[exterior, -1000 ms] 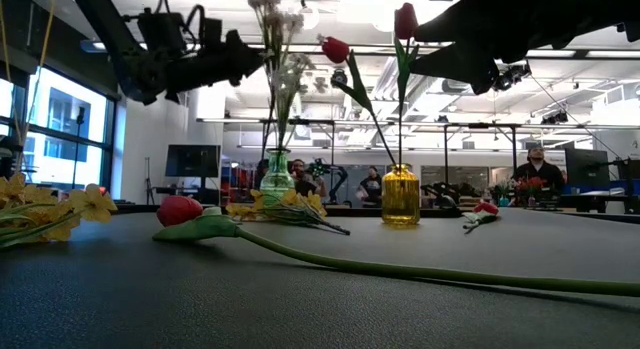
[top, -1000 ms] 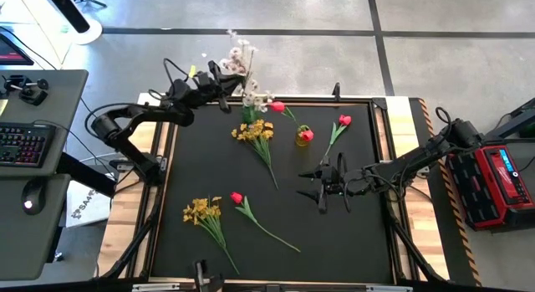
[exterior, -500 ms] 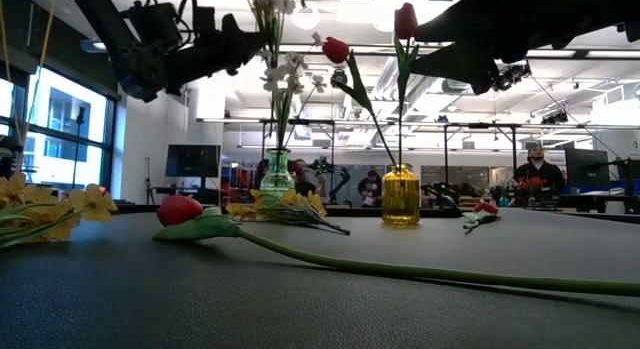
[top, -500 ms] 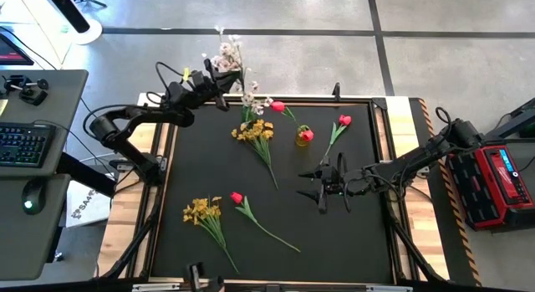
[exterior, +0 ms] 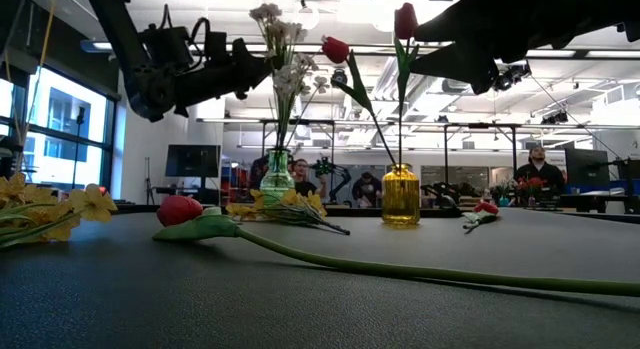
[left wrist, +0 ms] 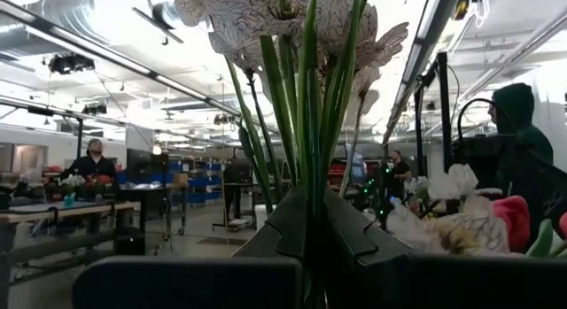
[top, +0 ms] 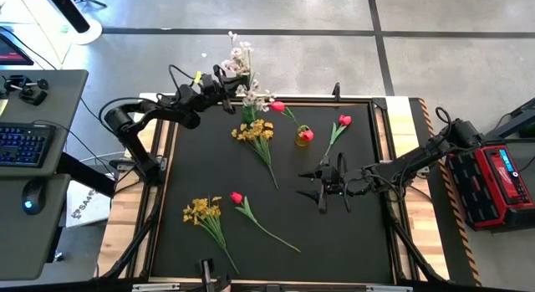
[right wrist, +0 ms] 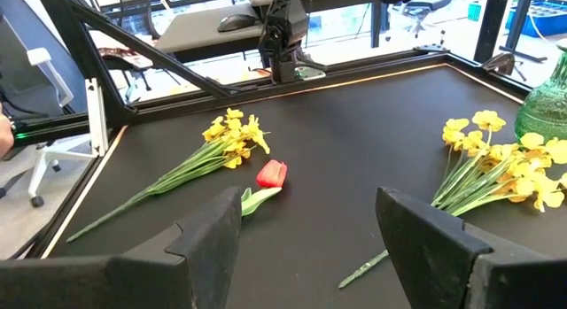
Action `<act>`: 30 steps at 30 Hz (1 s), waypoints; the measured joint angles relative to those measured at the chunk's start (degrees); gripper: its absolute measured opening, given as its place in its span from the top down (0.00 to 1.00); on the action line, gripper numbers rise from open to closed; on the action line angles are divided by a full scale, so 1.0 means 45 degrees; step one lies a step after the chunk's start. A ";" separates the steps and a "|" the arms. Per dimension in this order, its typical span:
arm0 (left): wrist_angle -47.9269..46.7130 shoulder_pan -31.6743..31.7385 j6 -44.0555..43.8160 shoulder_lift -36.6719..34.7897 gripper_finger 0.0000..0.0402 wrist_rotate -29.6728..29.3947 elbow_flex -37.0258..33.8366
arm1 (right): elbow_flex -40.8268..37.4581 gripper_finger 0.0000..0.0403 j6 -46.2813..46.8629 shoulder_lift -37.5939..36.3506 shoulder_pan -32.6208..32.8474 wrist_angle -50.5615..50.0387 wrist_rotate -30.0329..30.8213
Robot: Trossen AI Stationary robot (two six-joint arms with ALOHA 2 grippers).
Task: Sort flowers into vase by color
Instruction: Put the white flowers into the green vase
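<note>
My left gripper [top: 226, 81] is at the table's far edge, shut on a sprig of small white blossoms [top: 243, 58] that stands upright over the green glass vase [exterior: 277, 175]. The yellow vase [top: 302, 138] holds two red tulips [exterior: 404, 21]. On the mat lie a yellow bunch [top: 255, 133] beside the green vase, another yellow bunch [top: 203, 211], a red tulip [top: 237, 198] near the front, and a red tulip [top: 343, 120] right of the yellow vase. My right gripper [top: 322, 185] hovers open over the mat's middle right. My left gripper [left wrist: 312, 229] pinches the white sprig's green stems [left wrist: 310, 176] between its two fingers, partway down below the blossoms. The fingers come level from the table's left, across the upright stems. In the low view the stems' lower ends [exterior: 279, 139] reach down to the green vase's mouth.
The black mat has a raised frame [top: 393, 200]. A desk with keyboard [top: 21, 146] stands left of the table and a red box [top: 493, 179] to its right. People and workbenches show in the room behind. The mat between the lying flowers is bare.
My left gripper, holding the white sprig, went up and a little toward the table's left, then came back down toward the green vase. The sprig stayed upright and now stands lower over the vase. The right arm kept still.
</note>
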 joint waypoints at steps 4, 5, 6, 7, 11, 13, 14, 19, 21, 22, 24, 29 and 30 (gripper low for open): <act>-0.0147 0.0000 -0.0259 -0.0011 1.00 0.0012 0.0000 | 0.0000 0.39 0.0024 0.0000 0.0000 0.0000 0.0000; -0.0406 0.0000 -0.0301 -0.0026 0.99 0.0019 0.0000 | 0.0000 0.39 0.0050 0.0000 0.0000 0.0000 0.0000; -0.0768 0.0007 -0.0286 -0.0028 0.99 0.0024 -0.0002 | 0.0000 0.39 0.0119 0.0000 0.0000 -0.0006 0.0000; -0.1157 0.0043 -0.0211 -0.0022 0.98 0.0024 -0.0034 | 0.0000 0.39 0.0163 0.0000 0.0000 -0.0020 -0.0005; -0.2815 0.0141 0.0261 -0.0019 0.89 0.0196 -0.0172 | 0.0000 0.39 0.0250 0.0000 0.0000 -0.0044 -0.0005; -0.3441 0.0222 0.0450 -0.0019 0.84 0.0347 -0.0261 | 0.0000 0.39 0.0250 0.0000 0.0000 -0.0056 -0.0005; -0.3637 0.0241 0.0466 -0.0019 0.81 0.0472 -0.0297 | 0.0000 0.39 0.0250 0.0000 0.0000 -0.0061 -0.0005; -0.4742 0.0447 0.0585 -0.0372 0.69 0.1316 -0.0301 | 0.0000 0.39 0.0293 0.0000 0.0000 -0.0068 -0.0005; -0.5734 0.0480 0.0951 -0.0828 0.66 0.1331 -0.0301 | 0.0000 0.39 0.0293 0.0000 0.0000 -0.0073 -0.0008; -0.6335 0.0486 0.1251 -0.1107 0.65 0.1317 -0.0301 | 0.0000 0.39 0.0293 0.0000 0.0000 -0.0073 -0.0005; -0.7753 0.0486 0.1918 -0.1809 0.64 0.1250 -0.0301 | 0.0000 0.39 0.0293 0.0000 0.0000 -0.0078 -0.0010; -1.1796 0.0439 0.3652 -0.3927 0.64 -0.0461 -0.0296 | 0.0000 0.39 0.0293 0.0000 0.0000 -0.0092 -0.0010; -1.2508 0.0390 0.3889 -0.4348 0.64 -0.0833 -0.0296 | 0.0000 0.39 0.0293 0.0000 0.0005 -0.0097 -0.0010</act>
